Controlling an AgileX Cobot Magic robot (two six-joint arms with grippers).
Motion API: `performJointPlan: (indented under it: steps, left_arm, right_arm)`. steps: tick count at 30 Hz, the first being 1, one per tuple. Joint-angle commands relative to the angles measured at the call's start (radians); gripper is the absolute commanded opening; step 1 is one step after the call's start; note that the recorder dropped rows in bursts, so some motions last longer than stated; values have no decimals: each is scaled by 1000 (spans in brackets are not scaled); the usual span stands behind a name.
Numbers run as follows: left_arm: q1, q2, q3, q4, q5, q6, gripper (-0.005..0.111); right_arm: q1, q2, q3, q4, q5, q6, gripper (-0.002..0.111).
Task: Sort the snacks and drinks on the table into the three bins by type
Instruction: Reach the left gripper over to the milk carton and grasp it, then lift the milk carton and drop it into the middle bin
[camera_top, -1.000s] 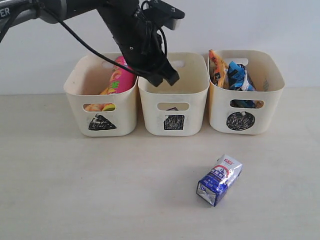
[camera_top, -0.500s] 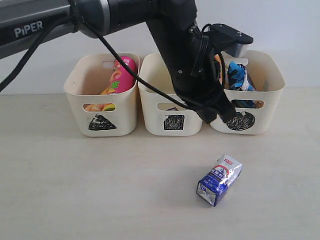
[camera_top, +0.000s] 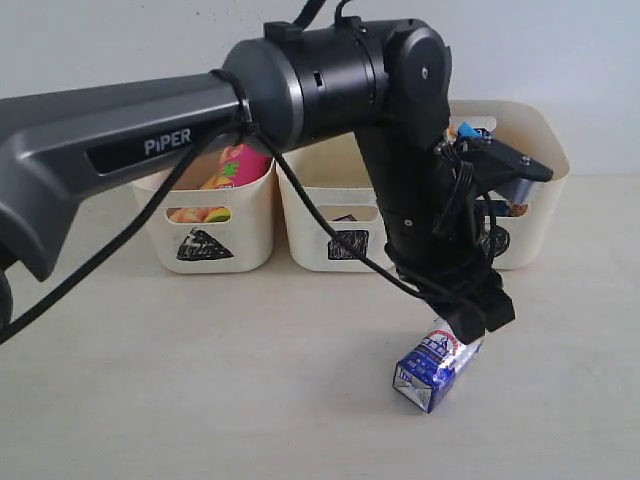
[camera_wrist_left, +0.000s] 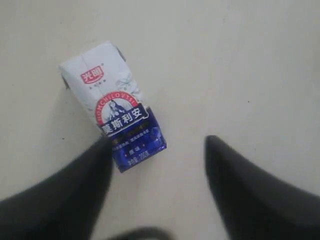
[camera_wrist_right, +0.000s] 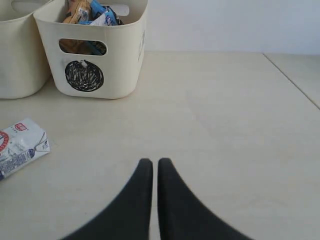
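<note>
The blue-and-white drink carton (camera_top: 436, 361) (camera_wrist_left: 112, 105) (camera_wrist_right: 19, 147) lies on its side on the table. My left gripper (camera_top: 482, 315) (camera_wrist_left: 157, 145) hangs just above its far end, open, with nothing between the fingers; one finger overlaps the carton's blue end in the left wrist view. Three cream bins stand in a row: triangle bin (camera_top: 205, 228) with the pink tube (camera_top: 236, 162) and a yellow-red tube, square bin (camera_top: 340, 235), circle bin (camera_top: 535, 205) (camera_wrist_right: 100, 60) holding the crinkly bags (camera_wrist_right: 92, 12). The purple box is hidden. My right gripper (camera_wrist_right: 150, 162) is shut and empty above bare table.
The left arm (camera_top: 300, 95) stretches across the bins from the left and covers much of the square and circle bins. In the right wrist view the table edge (camera_wrist_right: 292, 80) runs off to one side of the circle bin.
The left arm has swung from above the square bin, past the circle bin, down to the blue-and-white carton. The carton and bins have not moved.
</note>
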Motion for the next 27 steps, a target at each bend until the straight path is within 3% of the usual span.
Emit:
performJointPlan:
  steps: [1,2,8,19,21,22,23,27]
  left_arm:
    - [-4,22,5,-14,3,7,103]
    - [-4,35,5,-18,3,4,109]
    - [-4,87,5,6,-1,-58,104]
    - [-4,217,5,107,-222,-164,98]
    - [-4,226,5,134,-236,-177,75]
    - [-4,226,3,145,-228,-177,52]
    - [-4,219,-2,151,-210,-177,10]
    - [-4,154,-2,154,-201,-165,4]
  right_arm:
    - [-1,-4,4,3,-12,-3,1]
    - [-1,-4,4,3,-12,-3,1]
    - [-1,-4,4,3,-12,-1,1]
    - [-1,-4,4,3,-12,-3,1]
    - [-1,-4,4,3,-12,-3,1]
    - [-1,-4,4,3,-12,-3,1]
    - [-1,-4,4,3,-12,-3,1]
    - [-1,-4,4,3,-12,-3,1]
